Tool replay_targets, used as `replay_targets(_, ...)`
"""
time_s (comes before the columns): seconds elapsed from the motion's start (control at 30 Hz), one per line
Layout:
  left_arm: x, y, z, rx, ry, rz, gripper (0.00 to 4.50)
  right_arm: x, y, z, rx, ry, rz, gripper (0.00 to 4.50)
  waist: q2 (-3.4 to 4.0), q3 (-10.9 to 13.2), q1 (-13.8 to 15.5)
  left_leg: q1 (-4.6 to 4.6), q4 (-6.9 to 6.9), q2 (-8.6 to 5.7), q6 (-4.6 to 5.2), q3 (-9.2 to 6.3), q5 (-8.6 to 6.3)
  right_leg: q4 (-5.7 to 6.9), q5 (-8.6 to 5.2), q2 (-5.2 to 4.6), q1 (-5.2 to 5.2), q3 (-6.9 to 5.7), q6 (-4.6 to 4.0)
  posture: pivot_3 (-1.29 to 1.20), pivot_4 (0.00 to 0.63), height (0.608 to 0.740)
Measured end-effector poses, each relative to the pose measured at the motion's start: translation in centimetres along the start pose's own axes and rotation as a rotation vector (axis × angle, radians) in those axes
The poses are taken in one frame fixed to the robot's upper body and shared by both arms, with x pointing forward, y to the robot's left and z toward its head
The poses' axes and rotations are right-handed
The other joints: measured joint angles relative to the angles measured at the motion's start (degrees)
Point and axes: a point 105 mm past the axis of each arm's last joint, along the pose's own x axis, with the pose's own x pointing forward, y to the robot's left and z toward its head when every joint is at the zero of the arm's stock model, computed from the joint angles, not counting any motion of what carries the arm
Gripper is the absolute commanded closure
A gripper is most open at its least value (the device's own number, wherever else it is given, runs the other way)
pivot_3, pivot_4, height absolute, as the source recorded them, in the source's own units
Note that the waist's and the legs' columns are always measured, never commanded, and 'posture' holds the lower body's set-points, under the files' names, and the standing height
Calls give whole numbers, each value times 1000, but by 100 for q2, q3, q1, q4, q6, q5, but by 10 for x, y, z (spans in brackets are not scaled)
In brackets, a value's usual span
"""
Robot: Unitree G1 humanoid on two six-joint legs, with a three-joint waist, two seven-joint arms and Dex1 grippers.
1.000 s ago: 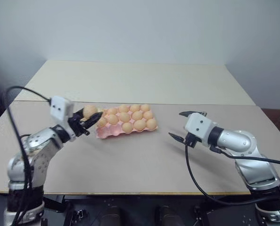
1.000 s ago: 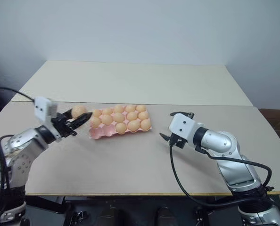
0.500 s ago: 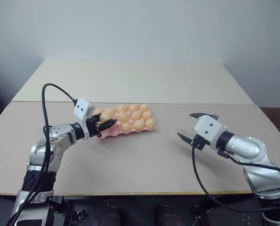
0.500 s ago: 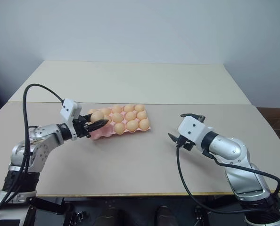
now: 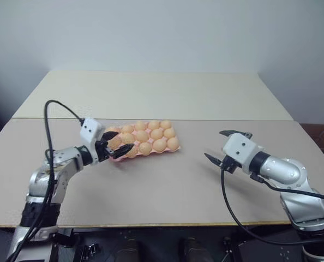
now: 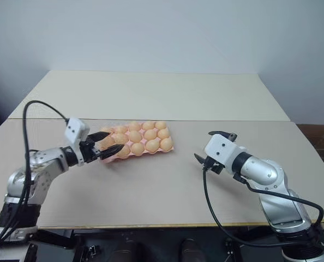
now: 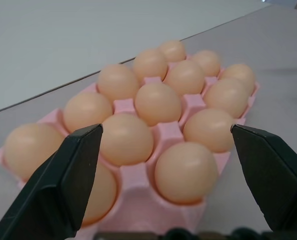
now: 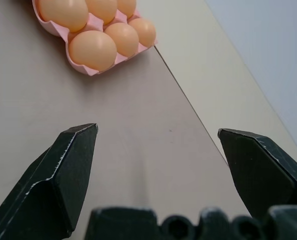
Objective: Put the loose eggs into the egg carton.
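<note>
Pale wall and two butted beige tabletops (image 5: pixel 167 180) are being recorded as the setting; no loose eggs are being seen on the bare surface.

Carton (image 7: pixel 167 134): it is being found lying flat on the near tabletop, directly ahead of the left gripper (image 5: pixel 116 146), with its near corner reaching between the two fingers. The cups that can be seen, except the empty one at the near corner, are filled with eggs (image 7: pixel 158 103), each sitting upright in its own cup and none stacked.

Left gripper: its fingers are being held wide apart, nothing is being carried between them, and the nearest eggs are lying just beyond the tips.

Right gripper (image 6: pixel 211 146): its fingers are likewise being held wide apart and empty, well apart from the carton, which is being seen far ahead of its tips in the right wrist view.

Handling, as judged: the eggs are being assessed as light, smooth, rounded and prone to slipping or rolling, and possibly fragile. A grip across the widest part, with the fingers on opposite sides and light pressure, is being advised. The carton is being judged thin and easily shifted if nudged by a fingertip.
</note>
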Motion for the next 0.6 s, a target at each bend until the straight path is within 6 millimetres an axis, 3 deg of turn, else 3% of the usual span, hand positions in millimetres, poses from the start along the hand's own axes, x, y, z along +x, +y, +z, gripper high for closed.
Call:
replay_targets(0.23,-64,19,-9,-37,45,163,39,3,0,-1,0,-4,10,0,0,0,-39,7,0,0,-1,3,0,1,-17,-5,3,1,-27,0,150,740)
replay_targets(0.4,-101,18,-10,-29,80,312,39,10,0,-1,-13,-17,35,0,-1,0,-34,9,1,1,-2,3,-1,1,-18,-7,3,1,-29,0,150,740)
replay_targets(0.5,-120,13,-10,-24,101,354,39,12,-3,-1,-16,-19,43,0,0,0,-37,10,-3,2,-2,5,-1,0,-19,-6,0,4,-31,0,150,740)
replay_targets(0.6,-127,14,-11,-31,110,387,39,14,-3,0,-25,-28,58,0,0,0,-1,12,-3,2,-2,4,-1,2,-19,-6,1,-1,-31,0,150,740)
